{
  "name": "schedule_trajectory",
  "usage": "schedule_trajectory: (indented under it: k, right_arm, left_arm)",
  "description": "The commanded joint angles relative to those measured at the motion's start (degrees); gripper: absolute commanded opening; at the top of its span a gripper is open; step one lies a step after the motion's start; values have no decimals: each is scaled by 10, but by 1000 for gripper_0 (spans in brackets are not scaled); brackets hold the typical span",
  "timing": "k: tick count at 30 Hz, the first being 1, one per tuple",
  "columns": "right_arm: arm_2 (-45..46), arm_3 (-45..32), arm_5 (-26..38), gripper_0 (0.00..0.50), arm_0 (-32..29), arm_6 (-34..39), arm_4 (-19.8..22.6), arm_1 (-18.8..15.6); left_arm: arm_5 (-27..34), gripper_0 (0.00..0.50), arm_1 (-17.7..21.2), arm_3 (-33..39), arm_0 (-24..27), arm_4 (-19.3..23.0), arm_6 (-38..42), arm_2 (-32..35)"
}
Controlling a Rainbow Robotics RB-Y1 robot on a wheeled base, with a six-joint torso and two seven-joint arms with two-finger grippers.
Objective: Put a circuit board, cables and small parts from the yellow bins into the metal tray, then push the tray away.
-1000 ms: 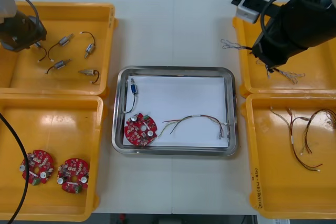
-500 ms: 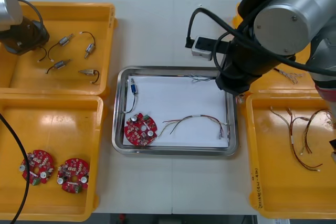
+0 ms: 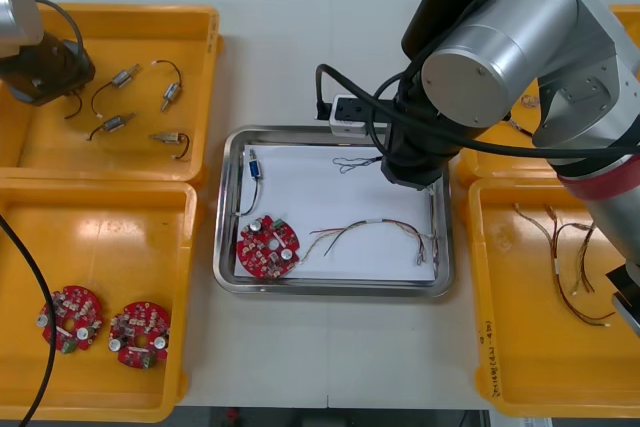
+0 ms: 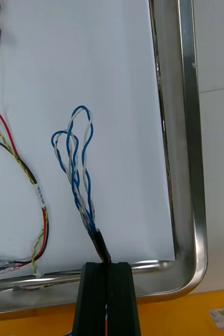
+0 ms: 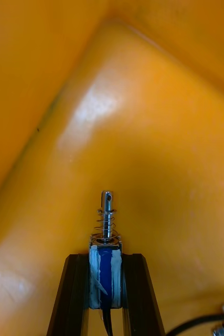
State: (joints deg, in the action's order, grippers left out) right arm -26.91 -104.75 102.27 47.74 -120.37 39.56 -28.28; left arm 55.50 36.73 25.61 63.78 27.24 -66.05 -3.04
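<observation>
The right gripper (image 4: 107,265) has swung left from the far right bin (image 3: 500,159) to the tray's (image 4: 188,157) far right corner. It is clamped on the blue and white cable (image 4: 77,163), whose loops trail over bare white liner just inside the rim. The left gripper (image 5: 105,258) pinches a small metal part (image 5: 107,212) over the far left bin (image 3: 190,22).

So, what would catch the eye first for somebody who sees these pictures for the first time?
The right gripper, over the metal tray's far right part, is shut on a twisted blue and white cable. The left gripper, above the far left yellow bin, is shut on a small metal part. A red circuit board lies in the tray.
</observation>
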Motion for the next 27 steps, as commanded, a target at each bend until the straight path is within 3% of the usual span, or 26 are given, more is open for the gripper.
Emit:
schedule_trajectory:
  k: [1,7,15,27]
  right_arm:
    - [-40,13,-36,0,24,-26,-27,15]
    - [-80,31,-72,0,24,-36,-53,20]
    - [-101,56,-84,0,24,-46,-72,21]
    - [-118,106,-139,0,24,-64,-101,21]
  left_arm:
    - [77,0,11,69,20,-8,-57,-1]
    - [187,0,29,144,20,-15,-58,15]
    - [273,0,39,212,16,-14,-60,15]
    - [421,0,38,407,-48,-8,-49,25]
